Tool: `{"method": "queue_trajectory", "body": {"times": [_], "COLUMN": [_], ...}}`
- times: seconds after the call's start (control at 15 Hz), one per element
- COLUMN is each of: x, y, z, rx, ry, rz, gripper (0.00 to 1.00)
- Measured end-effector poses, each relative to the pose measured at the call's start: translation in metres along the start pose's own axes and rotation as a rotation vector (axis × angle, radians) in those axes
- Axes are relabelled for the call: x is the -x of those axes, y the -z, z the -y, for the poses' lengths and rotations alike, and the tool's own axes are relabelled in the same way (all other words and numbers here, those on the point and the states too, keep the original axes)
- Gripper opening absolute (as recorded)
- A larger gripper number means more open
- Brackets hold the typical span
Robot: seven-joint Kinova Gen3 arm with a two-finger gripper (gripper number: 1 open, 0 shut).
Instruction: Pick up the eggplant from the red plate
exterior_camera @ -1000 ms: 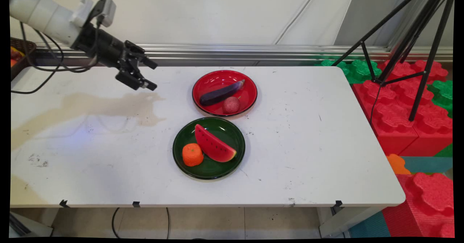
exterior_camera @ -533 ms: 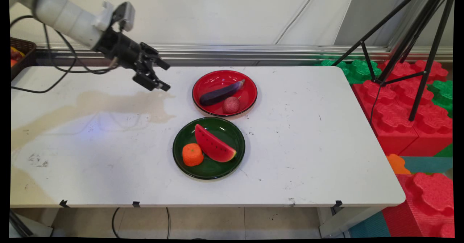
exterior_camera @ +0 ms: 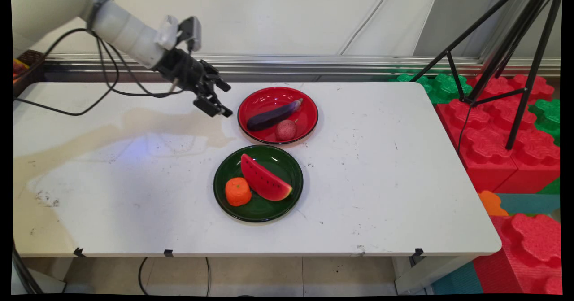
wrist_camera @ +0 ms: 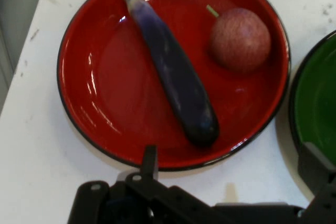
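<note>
Gripper [exterior_camera: 222, 98] empty, fingers apart, hovering above table. Red plate [wrist_camera: 84, 103] just ahead; eggplant [wrist_camera: 176, 77] and round reddish fruit [wrist_camera: 240, 38] on it. Green plate [wrist_camera: 315, 98] beside. Risk: low finger could clip plate rim, tip it.

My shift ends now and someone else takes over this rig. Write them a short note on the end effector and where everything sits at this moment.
End effector: open, holding nothing, in the air beside the left rim of the red plate.
Red plate: at the table's far middle, holding a purple eggplant lying at a slant and a small reddish round fruit beside it, the two apart.
Green plate: just nearer the camera than the red one, holding a watermelon slice and an orange piece at its left.
Nothing grasped or lifted; all four foods rest in their plates.
</note>
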Motion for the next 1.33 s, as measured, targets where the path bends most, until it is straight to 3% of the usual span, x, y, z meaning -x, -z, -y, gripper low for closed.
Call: {"method": "queue_trajectory", "body": {"times": [0.93, 1.33], "x": [-0.02, -0.026], "y": [-0.101, -0.125], "z": [0.019, 0.024], "rx": [0.001, 0.005], "ry": [-0.006, -0.004], "rz": [0.079, 0.09], "gripper": [1.0, 1.0]}}
